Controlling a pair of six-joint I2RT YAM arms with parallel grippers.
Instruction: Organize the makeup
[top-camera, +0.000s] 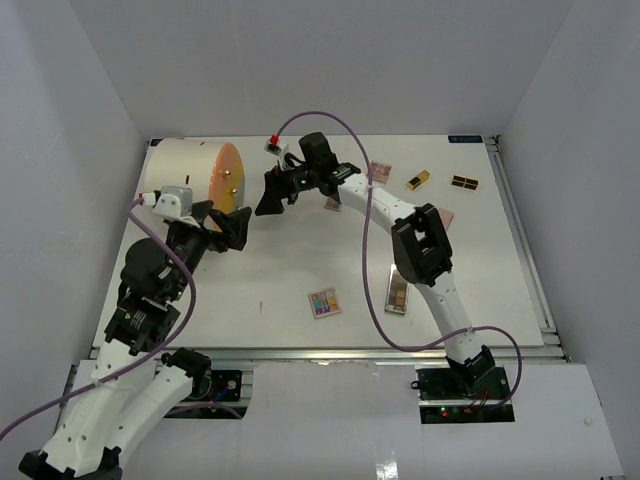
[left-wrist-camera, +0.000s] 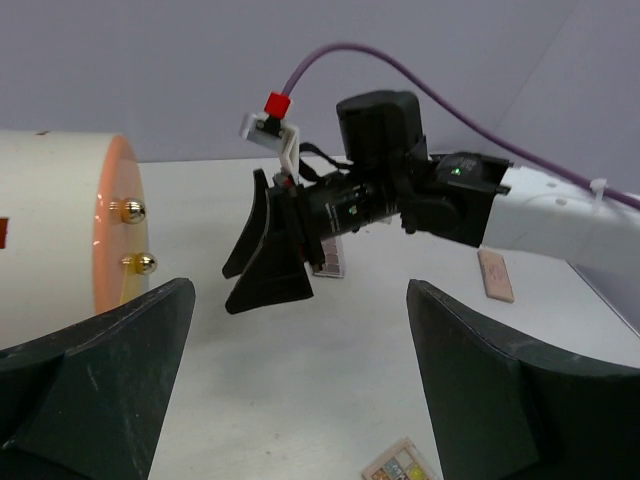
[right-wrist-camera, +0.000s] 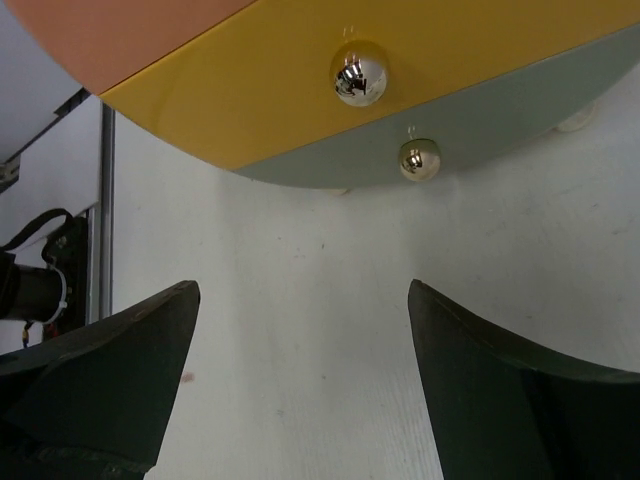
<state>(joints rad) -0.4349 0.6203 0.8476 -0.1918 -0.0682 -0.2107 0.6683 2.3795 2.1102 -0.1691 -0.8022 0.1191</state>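
Both grippers are open and empty. My right gripper (top-camera: 272, 192) faces the drawer front of the cream cylinder (top-camera: 185, 165); its wrist view (right-wrist-camera: 300, 290) shows two round metal knobs (right-wrist-camera: 358, 78) close ahead. My left gripper (top-camera: 235, 228) hangs just right of the cylinder, and its wrist view (left-wrist-camera: 300, 290) looks at the right gripper (left-wrist-camera: 268, 250). Makeup lies on the table: a colourful palette (top-camera: 324, 303), a brown palette (top-camera: 399, 290), a palette (top-camera: 333, 203) under the right arm, a gold-black lipstick (top-camera: 418, 180) and a black-gold compact (top-camera: 464, 182). No sponges show.
The cylinder's front has orange, yellow (right-wrist-camera: 300, 90) and grey-green (right-wrist-camera: 500, 110) drawer faces. Two more flat palettes lie at the back (top-camera: 379, 171) and beside the right arm (top-camera: 446, 216). White walls enclose the table; a metal rail (top-camera: 525, 250) runs along its right edge.
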